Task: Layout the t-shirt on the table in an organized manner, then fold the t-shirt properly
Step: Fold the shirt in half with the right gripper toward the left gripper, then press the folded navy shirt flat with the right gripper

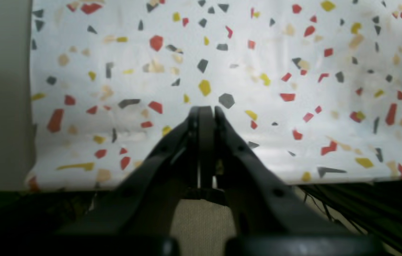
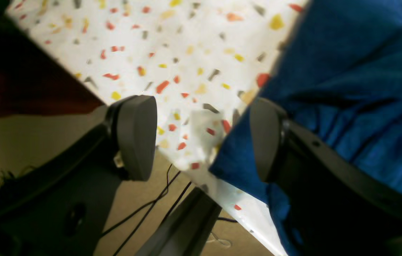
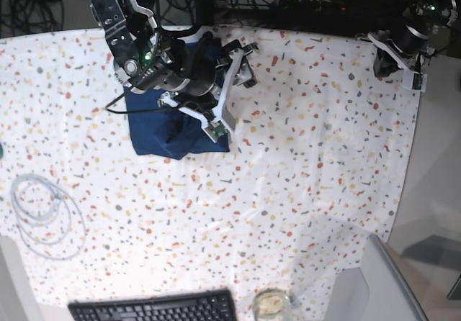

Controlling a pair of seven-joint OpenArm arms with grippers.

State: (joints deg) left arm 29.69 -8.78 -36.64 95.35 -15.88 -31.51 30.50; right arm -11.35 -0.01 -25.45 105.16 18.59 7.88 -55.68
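The navy t-shirt [image 3: 155,130] lies in a compact bundle on the table [image 3: 288,191] at the back left. My right gripper [image 3: 234,91] hovers over its right edge. In the right wrist view that gripper [image 2: 201,138] is open, its fingers [image 2: 133,137] wide apart and nothing held between them. The t-shirt [image 2: 346,89] fills the right side there, a corner of it lying under one finger near the table's [image 2: 186,42] edge. My left gripper [image 3: 396,58] sits at the back right table edge. Seen from the left wrist, it [image 1: 206,110] is shut and empty above the table [image 1: 257,53].
A coiled white cable [image 3: 43,206] lies at the left. A black keyboard [image 3: 151,308] and a glass jar [image 3: 271,303] stand at the front edge. A plain grey surface [image 3: 374,285] overlaps the front right corner. Below the table edge hang cables [image 2: 151,206] beside a table leg [image 2: 186,220].
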